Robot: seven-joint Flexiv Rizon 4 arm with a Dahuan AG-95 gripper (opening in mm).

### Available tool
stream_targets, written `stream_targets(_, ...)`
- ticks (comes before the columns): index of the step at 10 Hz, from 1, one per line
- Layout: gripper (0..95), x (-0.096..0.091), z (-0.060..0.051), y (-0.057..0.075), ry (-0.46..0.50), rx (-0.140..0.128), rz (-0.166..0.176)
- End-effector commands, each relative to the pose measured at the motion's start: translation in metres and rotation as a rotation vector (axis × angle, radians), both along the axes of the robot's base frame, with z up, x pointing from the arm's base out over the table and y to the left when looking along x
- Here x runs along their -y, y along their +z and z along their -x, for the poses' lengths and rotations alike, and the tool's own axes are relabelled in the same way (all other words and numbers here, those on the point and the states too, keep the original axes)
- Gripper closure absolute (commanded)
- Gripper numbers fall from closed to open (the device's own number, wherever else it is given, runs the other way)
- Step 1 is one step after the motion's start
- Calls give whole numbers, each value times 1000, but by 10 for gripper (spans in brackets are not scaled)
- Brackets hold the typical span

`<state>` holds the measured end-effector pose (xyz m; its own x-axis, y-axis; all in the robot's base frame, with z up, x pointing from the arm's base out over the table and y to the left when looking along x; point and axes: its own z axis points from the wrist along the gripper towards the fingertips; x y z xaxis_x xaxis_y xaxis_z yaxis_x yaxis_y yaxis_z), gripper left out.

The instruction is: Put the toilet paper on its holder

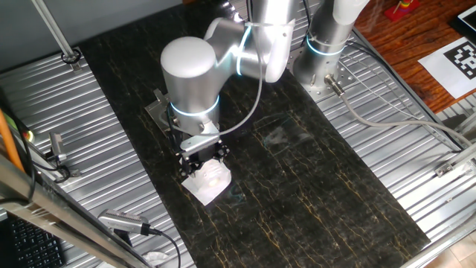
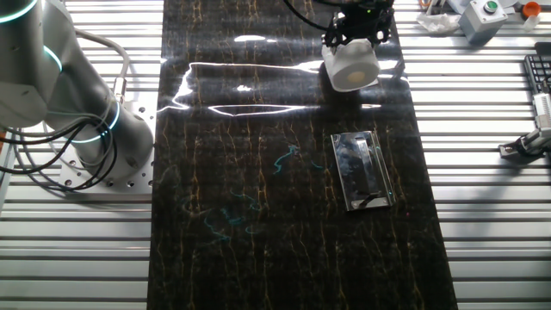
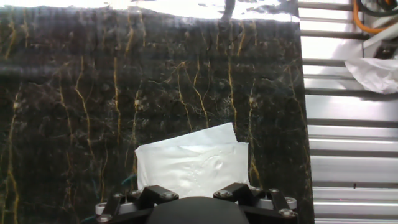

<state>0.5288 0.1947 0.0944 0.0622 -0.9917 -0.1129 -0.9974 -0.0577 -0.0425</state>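
The toilet paper (image 2: 351,67) is a small white roll near the far right edge of the dark marble table top (image 2: 258,215). It also shows in the one fixed view (image 1: 208,180) and in the hand view (image 3: 189,165), with a loose sheet corner sticking up. My gripper (image 2: 359,36) is right over the roll, its black fingers (image 1: 187,161) straddling it. The fingers hold the roll above the table. The holder (image 2: 362,170), a flat grey metal plate, lies apart from the roll nearer the table's middle. In the one fixed view the arm mostly hides the holder (image 1: 158,112).
The round silver robot base (image 2: 95,146) stands on the ribbed metal surface to the left. A grey box with a green button (image 2: 486,15) and a clamp (image 2: 527,142) lie on the right side. A crumpled white bag (image 3: 376,74) lies on the metal slats.
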Motion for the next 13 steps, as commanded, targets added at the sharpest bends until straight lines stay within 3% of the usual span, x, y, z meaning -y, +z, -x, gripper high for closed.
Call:
stream_targets(1,950,6,-1,0,2,2,-3)
stream_targets(13,950,82,16,-7,47,29,-11)
